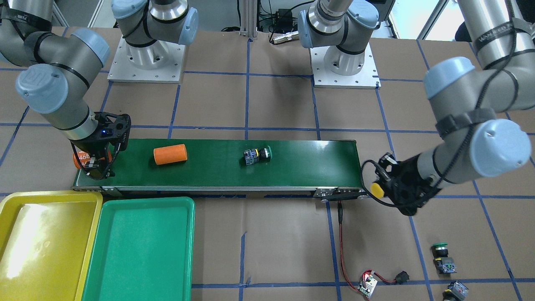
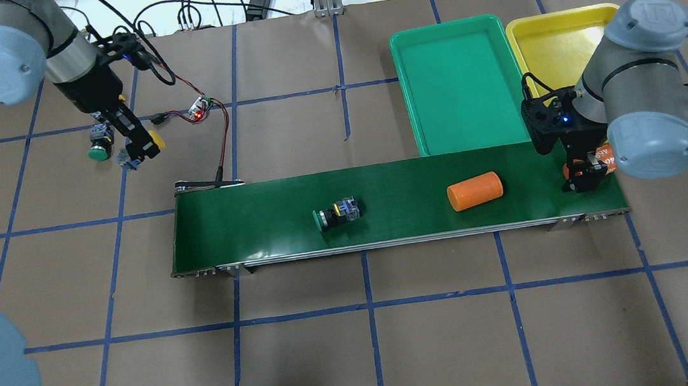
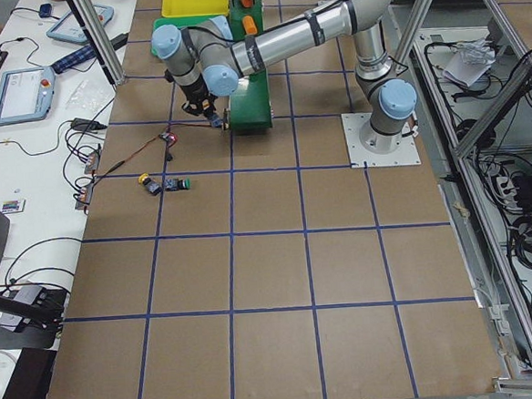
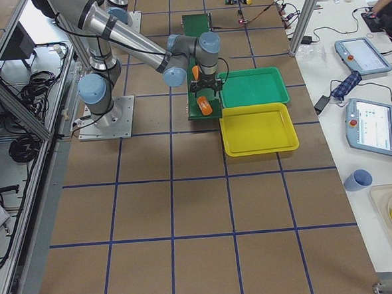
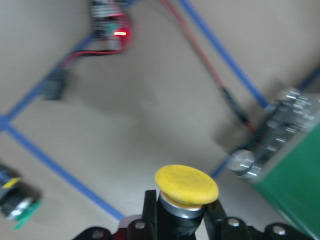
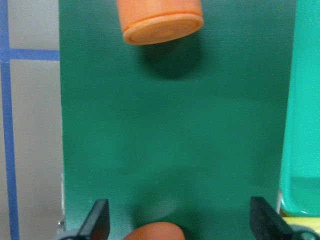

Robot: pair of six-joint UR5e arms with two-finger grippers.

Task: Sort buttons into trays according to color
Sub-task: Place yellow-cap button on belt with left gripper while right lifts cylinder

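My left gripper [image 1: 381, 188] is shut on a yellow-capped button [image 5: 186, 184], held above the table just off the conveyor's end [image 2: 144, 147]. A green-capped button [image 1: 257, 155] lies on its side mid-belt. Another green-capped button [image 1: 441, 251] lies on the table in front of the left gripper, and one more button [image 1: 455, 290] sits at the frame edge with its cap hidden. My right gripper [image 2: 586, 177] hangs open at the belt's other end, its fingers [image 6: 100, 222] wide apart over an orange cylinder [image 6: 155, 232]. Beside that end lie the bare green tray [image 1: 142, 251] and yellow tray [image 1: 42, 242].
A second orange cylinder [image 1: 170, 154] lies on the dark-green conveyor belt [image 1: 313, 167] between the right gripper and the belt's button. A small circuit board [image 1: 368, 286] with red wires runs to the conveyor's end near the left gripper.
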